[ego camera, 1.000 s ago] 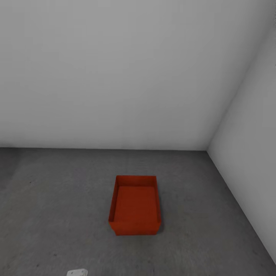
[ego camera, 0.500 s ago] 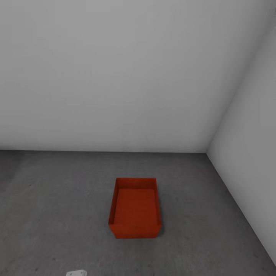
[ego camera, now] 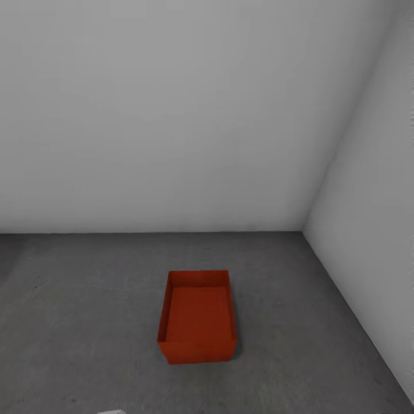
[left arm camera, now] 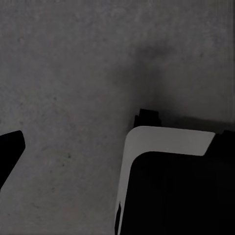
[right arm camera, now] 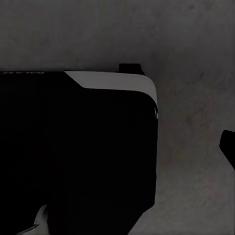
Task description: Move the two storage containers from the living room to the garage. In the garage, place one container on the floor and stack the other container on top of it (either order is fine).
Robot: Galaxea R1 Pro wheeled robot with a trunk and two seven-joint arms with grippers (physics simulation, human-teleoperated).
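Red-orange storage container on grey floor, second container not in view

A white robot part and one dark finger are cut off by picture edges.

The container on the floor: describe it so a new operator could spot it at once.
Find the corner where the two white walls meet, on the right of the head view. On the grey floor just left of it sits the container: an open, empty red-orange box, the only coloured thing.
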